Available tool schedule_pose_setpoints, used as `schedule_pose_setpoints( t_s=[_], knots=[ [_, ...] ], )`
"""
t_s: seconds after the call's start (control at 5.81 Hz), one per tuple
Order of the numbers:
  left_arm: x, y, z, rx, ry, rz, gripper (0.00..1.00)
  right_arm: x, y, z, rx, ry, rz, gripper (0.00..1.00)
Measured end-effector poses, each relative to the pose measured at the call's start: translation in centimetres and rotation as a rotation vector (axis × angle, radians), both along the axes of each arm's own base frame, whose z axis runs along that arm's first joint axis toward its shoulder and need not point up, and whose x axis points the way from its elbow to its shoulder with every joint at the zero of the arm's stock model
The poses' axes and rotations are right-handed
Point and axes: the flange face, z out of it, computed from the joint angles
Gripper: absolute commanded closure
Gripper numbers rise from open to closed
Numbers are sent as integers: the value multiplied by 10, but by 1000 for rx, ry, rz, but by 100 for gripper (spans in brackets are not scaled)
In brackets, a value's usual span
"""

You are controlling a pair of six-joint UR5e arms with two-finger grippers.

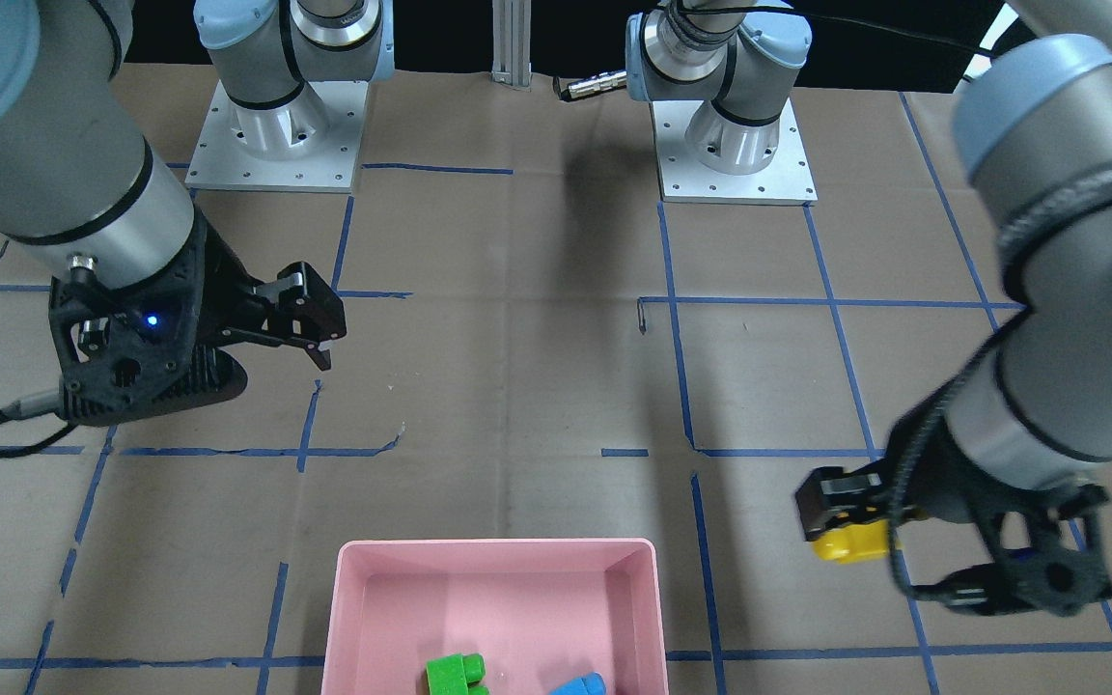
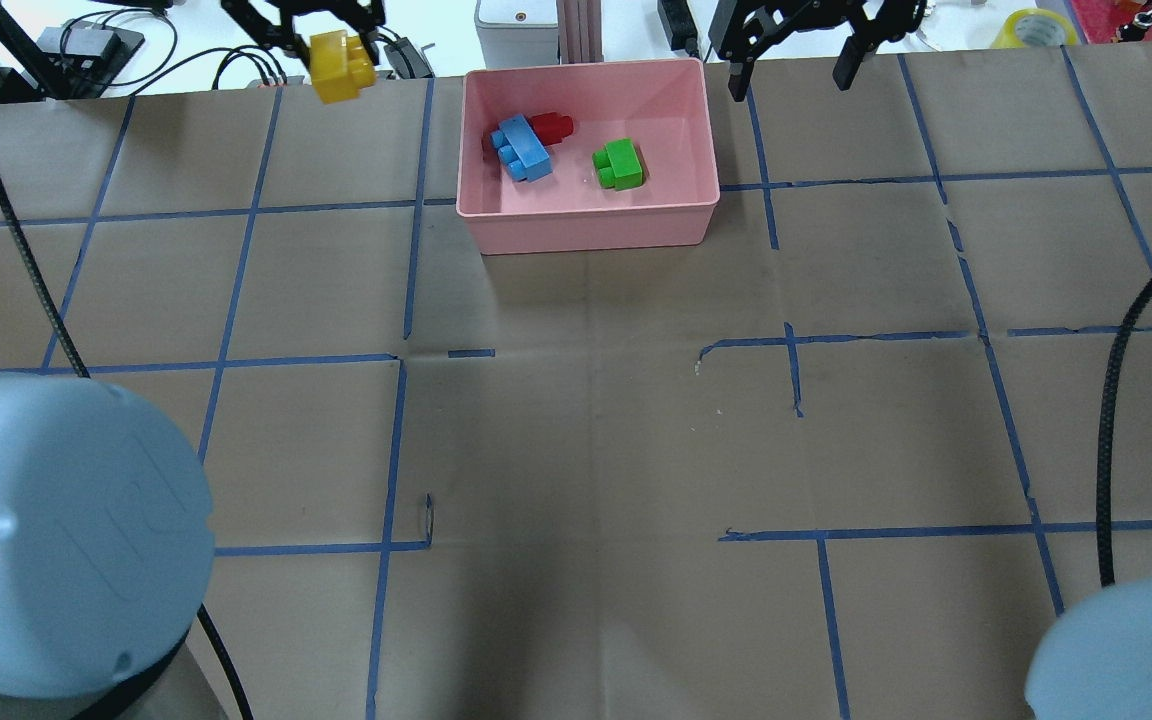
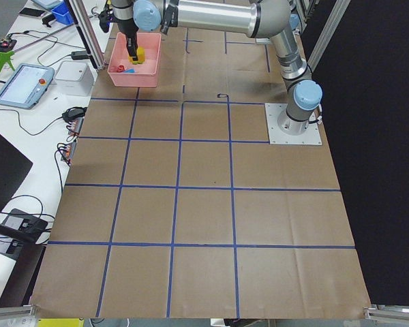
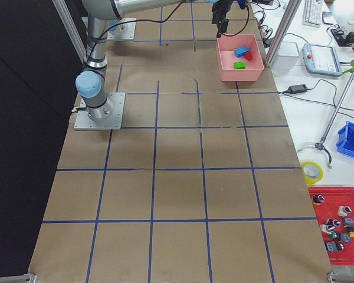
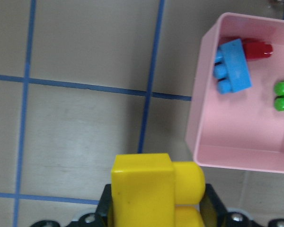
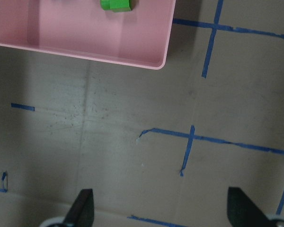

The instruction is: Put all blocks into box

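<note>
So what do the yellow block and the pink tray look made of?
Yellow studded block: probably moulded plastic, smooth, slight sheen, rounded stud edges. Pink rectangular tray: probably plastic too, uniform colour, satin walls, rounded corners.

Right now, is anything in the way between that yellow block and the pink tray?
Nothing visible. The left gripper holds the yellow block in the air beside the pink tray; only bare table lies between. The blue block lies nearest that side inside.
</note>
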Motion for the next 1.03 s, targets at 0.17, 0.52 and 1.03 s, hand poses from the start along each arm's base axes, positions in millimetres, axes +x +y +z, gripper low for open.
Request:
schedule_pose_setpoints(
  t_s=[0.17, 0.52, 1.03],
  knots=[
    [-61, 2, -18, -23, 9, 6, 87, -4, 27, -4, 30, 4, -23, 7],
    [-113, -26, -97, -52, 10, -3, 87, -12, 85, -23, 8, 2, -37, 1],
    [-112, -64, -185, -97, -9, -27, 1, -28, 136, -55, -72, -3, -62, 0]
  ],
)
